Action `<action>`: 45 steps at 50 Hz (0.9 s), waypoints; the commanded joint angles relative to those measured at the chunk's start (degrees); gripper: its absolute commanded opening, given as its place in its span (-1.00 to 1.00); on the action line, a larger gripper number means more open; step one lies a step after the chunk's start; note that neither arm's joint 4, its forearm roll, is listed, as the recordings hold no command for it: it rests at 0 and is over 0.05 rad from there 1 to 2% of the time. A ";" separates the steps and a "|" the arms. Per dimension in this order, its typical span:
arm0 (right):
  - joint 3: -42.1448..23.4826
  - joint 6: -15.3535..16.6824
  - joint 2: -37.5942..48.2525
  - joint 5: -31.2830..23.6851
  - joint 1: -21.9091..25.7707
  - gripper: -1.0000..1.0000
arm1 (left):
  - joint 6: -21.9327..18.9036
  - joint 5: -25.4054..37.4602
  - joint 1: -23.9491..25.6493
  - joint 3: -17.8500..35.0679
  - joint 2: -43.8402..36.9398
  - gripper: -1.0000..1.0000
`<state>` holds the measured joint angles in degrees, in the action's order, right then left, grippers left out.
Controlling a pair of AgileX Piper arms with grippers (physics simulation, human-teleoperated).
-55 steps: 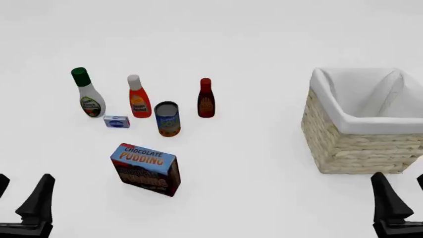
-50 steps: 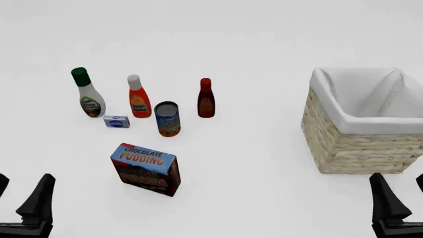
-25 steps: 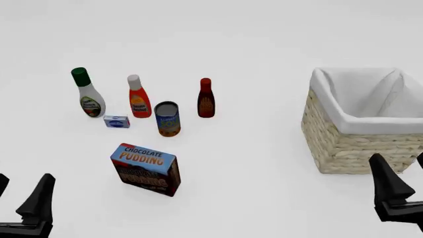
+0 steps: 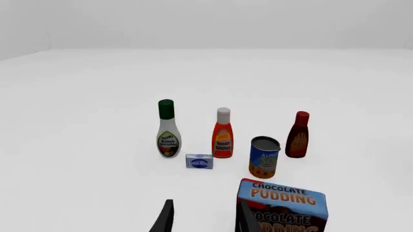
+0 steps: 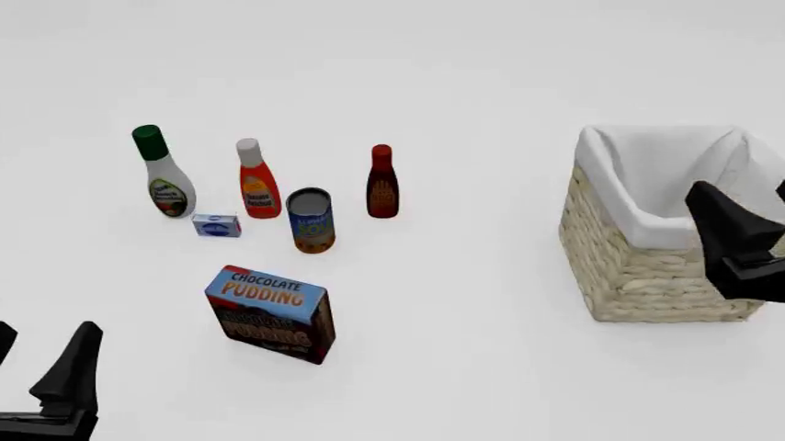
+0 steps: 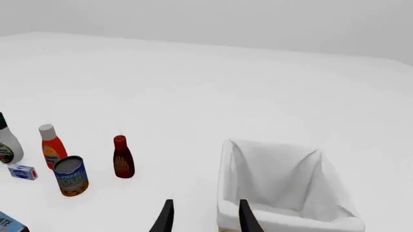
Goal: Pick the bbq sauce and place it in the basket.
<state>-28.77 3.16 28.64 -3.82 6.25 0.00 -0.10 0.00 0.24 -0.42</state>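
Now the right gripper (image 5: 770,207) has risen beside the basket (image 5: 626,266).

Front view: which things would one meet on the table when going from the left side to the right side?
White bottle with green cap → small blue box → orange-red bottle → can → bbq sauce → basket. The pudding box overlaps several of these sideways, so it is left out.

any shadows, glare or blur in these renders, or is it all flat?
Front view: flat, even light on the white table, no cast shadows or glare; the dark maroon bbq sauce bottle reads sharp. Left wrist view: uniform, chocolate pudding box lettering legible. Right wrist view: soft shading only inside the wicker basket's white lining.
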 commanded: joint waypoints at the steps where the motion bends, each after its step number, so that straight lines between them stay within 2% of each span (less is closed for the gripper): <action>1: -10.76 -0.32 7.66 -3.90 0.81 1.00 | 0.00 0.00 0.00 0.00 0.00 1.00; 4: -12.08 0.44 9.04 -4.51 1.15 1.00 | 0.00 0.00 0.00 0.00 0.00 1.00; 6: -13.32 3.38 11.19 -4.96 0.83 1.00 | 0.00 0.00 0.00 0.00 0.00 1.00; 7: -13.81 3.48 11.58 -5.00 1.05 1.00 | 0.00 0.00 0.00 0.00 0.00 1.00; 8: -14.41 2.26 12.28 -5.27 1.02 1.00 | 0.00 0.00 0.00 0.00 0.00 1.00; 11: -16.28 3.20 14.29 -5.76 1.93 1.00 | 0.00 0.00 0.00 0.00 0.00 1.00; 14: -18.58 2.15 16.60 -6.26 3.43 1.00 | 0.00 0.00 0.00 0.00 0.00 1.00; 21: -22.67 3.41 20.58 -6.65 4.43 1.00 | 0.00 0.00 0.00 0.00 0.00 1.00; 26: -27.42 1.93 25.80 -8.95 6.04 1.00 | 0.00 0.00 0.00 0.00 0.00 1.00; 30: -28.92 3.10 27.15 -7.78 6.64 1.00 | 0.00 0.00 0.00 0.00 0.00 1.00; 45: -37.29 2.41 38.51 -6.97 9.88 1.00 | 0.00 0.00 0.00 0.00 0.00 1.00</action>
<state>-60.51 5.66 60.26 -11.04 14.09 0.00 -0.10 0.00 0.24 -0.42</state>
